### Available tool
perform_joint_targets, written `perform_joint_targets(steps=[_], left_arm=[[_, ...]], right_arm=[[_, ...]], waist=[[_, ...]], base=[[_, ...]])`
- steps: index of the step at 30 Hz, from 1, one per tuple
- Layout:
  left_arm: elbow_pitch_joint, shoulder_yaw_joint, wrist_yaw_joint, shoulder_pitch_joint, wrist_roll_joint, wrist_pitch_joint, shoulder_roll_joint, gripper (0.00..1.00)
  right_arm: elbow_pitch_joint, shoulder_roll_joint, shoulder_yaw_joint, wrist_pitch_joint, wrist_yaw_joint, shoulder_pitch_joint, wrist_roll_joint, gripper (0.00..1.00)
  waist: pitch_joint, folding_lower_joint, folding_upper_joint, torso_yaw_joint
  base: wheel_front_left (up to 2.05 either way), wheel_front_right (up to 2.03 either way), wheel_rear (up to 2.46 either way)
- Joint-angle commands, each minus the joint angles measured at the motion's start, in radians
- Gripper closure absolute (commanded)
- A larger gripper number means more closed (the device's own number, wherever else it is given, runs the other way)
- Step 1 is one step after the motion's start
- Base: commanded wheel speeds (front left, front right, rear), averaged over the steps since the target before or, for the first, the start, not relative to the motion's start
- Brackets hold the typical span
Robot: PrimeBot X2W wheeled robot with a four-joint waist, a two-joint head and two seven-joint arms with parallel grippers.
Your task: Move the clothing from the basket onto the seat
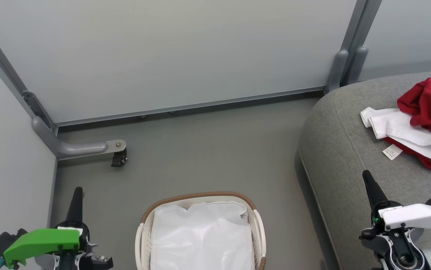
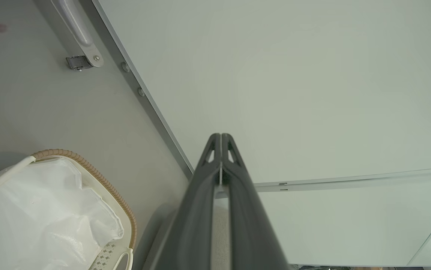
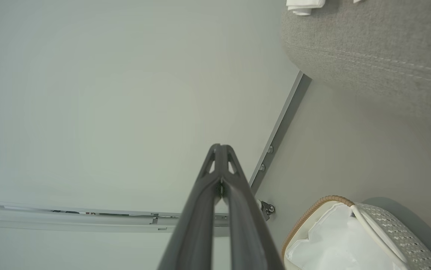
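The clothing (image 1: 421, 120), red garments with white sleeves, lies bunched on the grey seat (image 1: 350, 157) at the right; a white sleeve end (image 3: 305, 4) peeks in at the top of the right wrist view. The white basket (image 1: 140, 240) with its brown woven rim stands on the floor at the bottom centre, and inside it I see just the white liner (image 1: 202, 240). My left gripper (image 1: 77, 195) is shut and holds nothing, left of the basket (image 2: 99, 180). My right gripper (image 1: 368, 178) is shut and holds nothing, over the seat's front part (image 3: 380, 56), short of the clothing.
Pale partition walls (image 1: 162, 52) close off the back and left. A grey foot with a black caster (image 1: 119, 157) juts onto the floor at the left. A post (image 1: 350, 48) stands behind the seat. Grey floor (image 1: 207, 150) lies between basket, wall and seat.
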Motion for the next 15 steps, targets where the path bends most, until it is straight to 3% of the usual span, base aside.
perform_joint_targets(steps=[1,15], left_arm=[[-0.012,0.006,-0.004,-0.024,-0.024,0.006,0.008,1.0],[-0.029,0.01,-0.005,-0.027,-0.128,0.034,0.009,1.0]], right_arm=[[-0.012,-0.006,-0.005,0.008,0.0,0.005,0.024,1.0],[-0.025,-0.007,-0.014,0.037,0.0,0.011,0.13,1.0]], waist=[[0.0,0.0,0.0,0.0],[-0.005,0.0,0.0,0.003]], base=[[0.0,0.0,0.0],[0.0,0.0,0.0]])
